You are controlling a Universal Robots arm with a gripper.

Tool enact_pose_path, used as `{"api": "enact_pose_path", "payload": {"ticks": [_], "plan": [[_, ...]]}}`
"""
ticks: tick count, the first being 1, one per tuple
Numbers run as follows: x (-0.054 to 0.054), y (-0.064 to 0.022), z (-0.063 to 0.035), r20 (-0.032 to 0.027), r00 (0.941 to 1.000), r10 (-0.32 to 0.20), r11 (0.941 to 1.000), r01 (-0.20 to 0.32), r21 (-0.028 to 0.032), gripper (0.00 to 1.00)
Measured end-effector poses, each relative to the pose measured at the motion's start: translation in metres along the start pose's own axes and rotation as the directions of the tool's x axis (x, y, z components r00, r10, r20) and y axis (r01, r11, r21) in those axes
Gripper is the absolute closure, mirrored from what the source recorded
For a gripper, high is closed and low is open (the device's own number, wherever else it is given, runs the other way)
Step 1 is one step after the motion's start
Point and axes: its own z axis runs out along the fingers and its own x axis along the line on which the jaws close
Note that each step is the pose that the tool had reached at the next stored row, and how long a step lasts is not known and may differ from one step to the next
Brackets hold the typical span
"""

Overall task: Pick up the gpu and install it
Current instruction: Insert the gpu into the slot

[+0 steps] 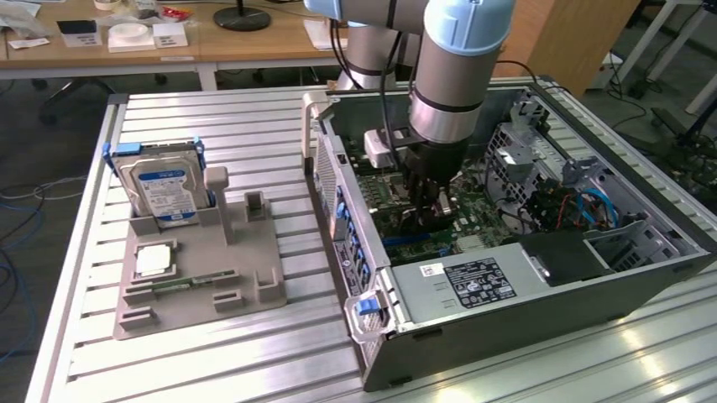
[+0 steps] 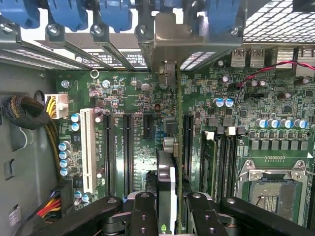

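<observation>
Now, gripper (image 2: 170, 209): black metal fingers pinching the gpu.
gpu (image 2: 173, 147): thin flat green-edged board, seen edge-on, grey metal bracket at its far end, upright over the motherboard (image 2: 128, 103) slots.
case (image 1: 627, 285): open dark steel box on ribbed aluminium table (image 1: 201, 109).
hard drive (image 1: 163, 189): silver, blue-white label, upright in grey tray (image 1: 258, 285) near the table's edge.

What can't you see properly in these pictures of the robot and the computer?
- Exterior view: the claw and the gpu's lower edge are hidden deep in the computer case, behind the arm.
- Wrist view: the gpu is edge-on, so its face is hidden; whether it sits fully in its slot cannot be told.
- Exterior view: the hard drive's label is too small to read.
</observation>
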Motion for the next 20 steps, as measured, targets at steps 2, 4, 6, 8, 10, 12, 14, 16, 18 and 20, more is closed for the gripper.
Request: {"api": "enact_pose_path", "payload": {"ticks": [2, 4, 6, 8, 10, 12, 14, 16, 18, 20], "plan": [[0.0000, 0.0000, 0.0002, 0.0002, 1.0000, 0.000, 1.0000, 0.000, 0.0001, 0.72], [-0.0001, 0.0000, 0.0009, 0.0007, 1.0000, 0.000, 1.0000, 0.000, 0.0003, 0.72], [-0.0001, 0.0002, 0.0021, 0.0004, 1.0000, 0.000, 1.0000, 0.000, -0.0001, 0.72], [0.0000, 0.0003, 0.0030, -0.0001, 1.0000, 0.000, 1.0000, 0.000, -0.0005, 0.72], [0.0000, 0.0004, 0.0032, -0.0003, 1.0000, 0.000, 1.0000, 0.000, -0.0007, 0.72], [0.0000, 0.0004, 0.0034, 0.0002, 1.0000, 0.000, 1.0000, 0.000, -0.0005, 0.72], [-0.0001, 0.0004, 0.0027, 0.0010, 1.0000, 0.000, 1.0000, 0.000, 0.0000, 0.72], [-0.0001, 0.0003, 0.0015, 0.0006, 1.0000, 0.000, 1.0000, 0.000, -0.0002, 0.72], [-0.0001, 0.0003, 0.0004, 0.0004, 1.0000, 0.000, 1.0000, 0.000, -0.0009, 0.72], [-0.0001, 0.0002, 0.0004, 0.0005, 1.0000, 0.000, 1.0000, 0.000, -0.0010, 0.72]]}}
